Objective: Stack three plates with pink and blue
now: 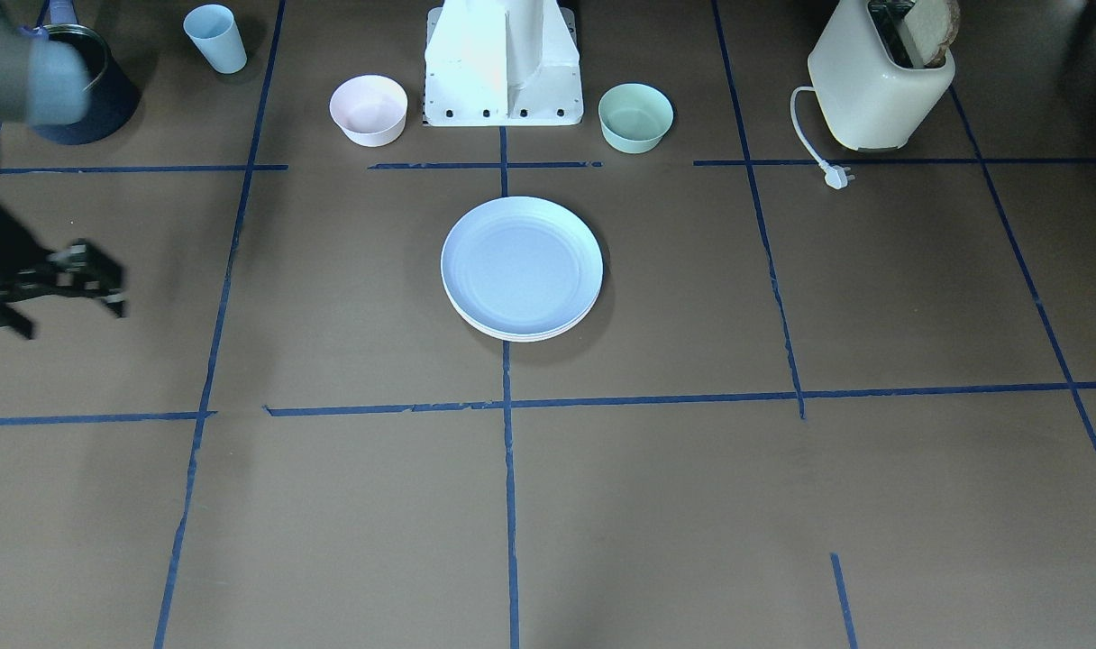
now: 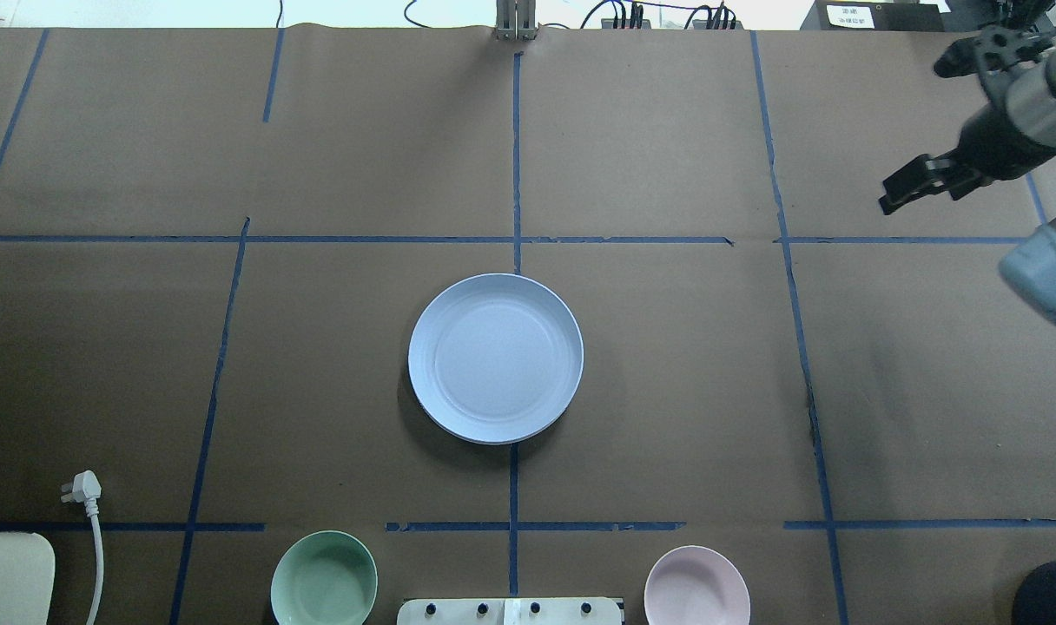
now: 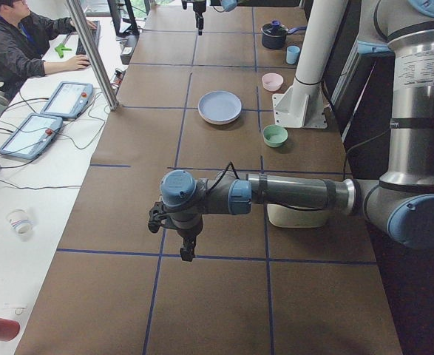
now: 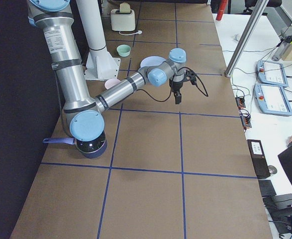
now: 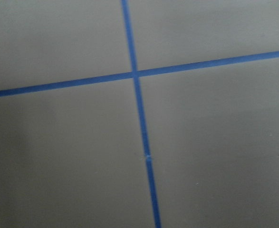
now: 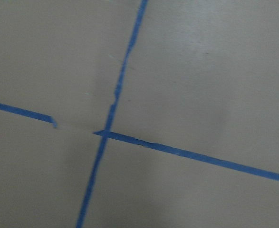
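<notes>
A pale blue plate [image 1: 521, 266] lies on top of a stack at the table's middle, also in the overhead view [image 2: 495, 356]. A cream-white plate rim [image 1: 523, 335] shows under its near edge. The pink plate is hidden, and I cannot tell whether it lies in the stack. My right gripper [image 1: 106, 279] hangs empty above the table, well off to the robot's right of the stack, and its jaws look open; it also shows in the overhead view [image 2: 903, 187]. My left gripper [image 3: 185, 248] shows only in the exterior left view, over bare table far from the stack; it is open and empty.
A small pink bowl [image 1: 369, 108] and a green bowl [image 1: 635, 115] flank the robot base [image 1: 503, 81]. A pale blue cup [image 1: 215, 38] and a dark pot [image 1: 88, 104] stand at one back corner, a toaster [image 1: 881, 81] with its plug [image 1: 835, 176] at the other.
</notes>
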